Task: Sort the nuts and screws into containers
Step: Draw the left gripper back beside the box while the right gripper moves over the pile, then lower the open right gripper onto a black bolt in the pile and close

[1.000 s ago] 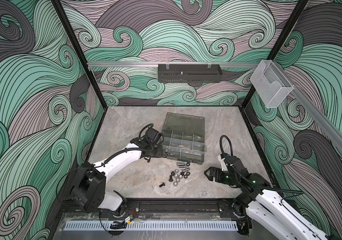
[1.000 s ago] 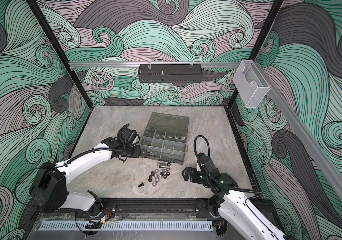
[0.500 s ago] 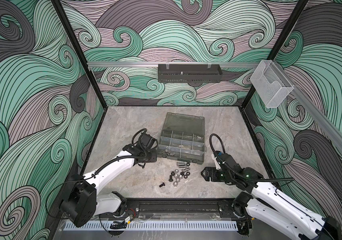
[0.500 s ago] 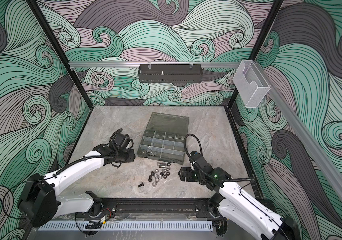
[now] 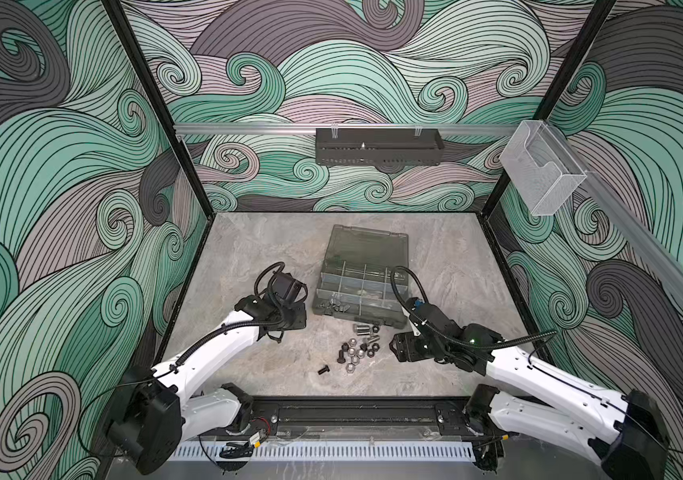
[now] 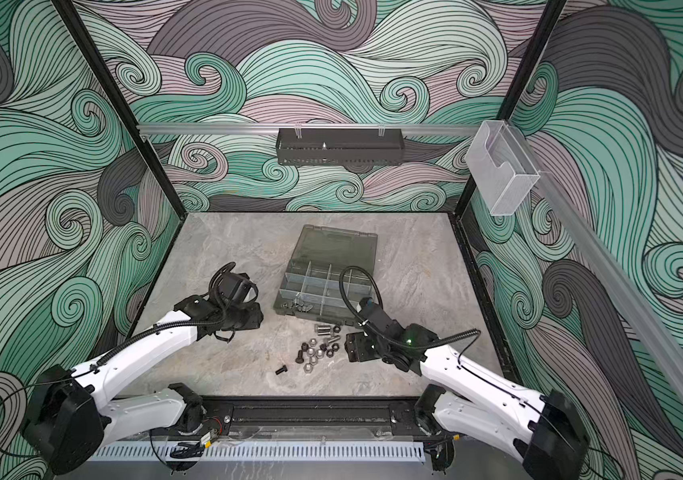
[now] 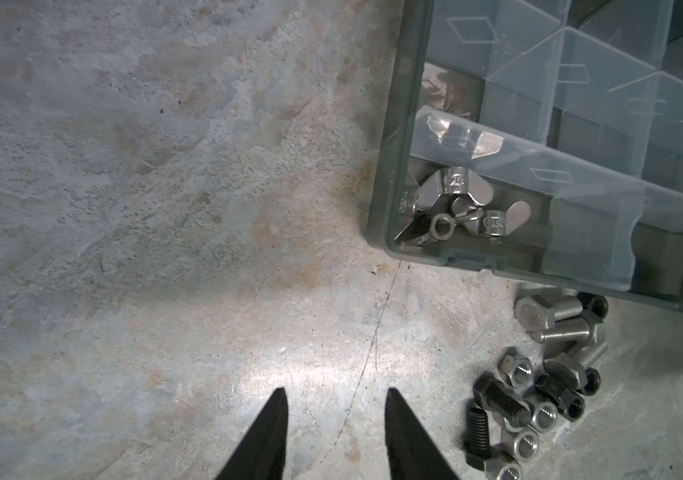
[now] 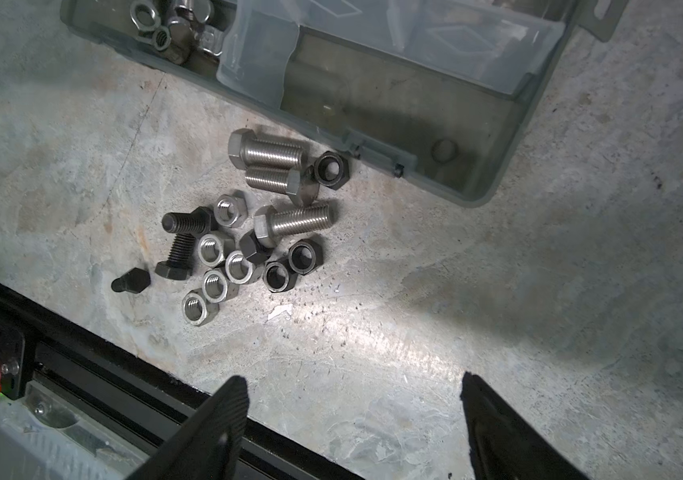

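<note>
The screws [image 8: 269, 153] and nuts [image 8: 229, 212], silver and black, lie heaped on the bench [image 5: 435, 257] just beside the near wall of the open case. Of its containers [image 5: 348, 286], a corner one holds wing nuts [image 7: 452, 195]. The left pincer [image 7: 335, 395] is partly spread and empty. The right pincer [image 8: 352, 379] is spread wide and empty, near the heap.

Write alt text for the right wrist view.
A loose pile of silver and black screws and nuts lies on the grey table, just outside a wall of the smoky organizer case. The right gripper, open and empty, hovers apart from the pile.
</note>
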`<state>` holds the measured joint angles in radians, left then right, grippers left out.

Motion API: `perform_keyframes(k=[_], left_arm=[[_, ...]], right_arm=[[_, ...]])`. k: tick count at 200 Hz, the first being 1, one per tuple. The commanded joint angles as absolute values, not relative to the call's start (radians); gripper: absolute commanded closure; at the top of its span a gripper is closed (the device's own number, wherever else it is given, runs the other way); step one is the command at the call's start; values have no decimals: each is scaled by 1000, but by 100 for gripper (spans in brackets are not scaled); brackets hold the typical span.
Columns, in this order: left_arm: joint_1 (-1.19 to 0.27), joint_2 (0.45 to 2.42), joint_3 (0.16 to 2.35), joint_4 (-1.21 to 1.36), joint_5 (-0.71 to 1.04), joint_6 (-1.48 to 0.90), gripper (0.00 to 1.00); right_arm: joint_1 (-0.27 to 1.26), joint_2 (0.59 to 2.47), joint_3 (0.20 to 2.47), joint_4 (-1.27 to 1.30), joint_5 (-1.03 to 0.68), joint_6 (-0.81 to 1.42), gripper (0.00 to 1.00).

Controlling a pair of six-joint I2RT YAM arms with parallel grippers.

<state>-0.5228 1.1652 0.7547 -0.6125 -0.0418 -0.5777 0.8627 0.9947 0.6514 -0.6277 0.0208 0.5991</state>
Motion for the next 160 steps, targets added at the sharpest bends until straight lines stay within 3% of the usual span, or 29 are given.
perform_keyframes(k=[1,160], left_arm=[[-516,1143,752,-646,-55,-598,58],[-509,1022,680,-664,-94,-630,58]], right_arm=[[890,1036,688,-605,60,579,23],[1021,1328,856,-482,49,528,38]])
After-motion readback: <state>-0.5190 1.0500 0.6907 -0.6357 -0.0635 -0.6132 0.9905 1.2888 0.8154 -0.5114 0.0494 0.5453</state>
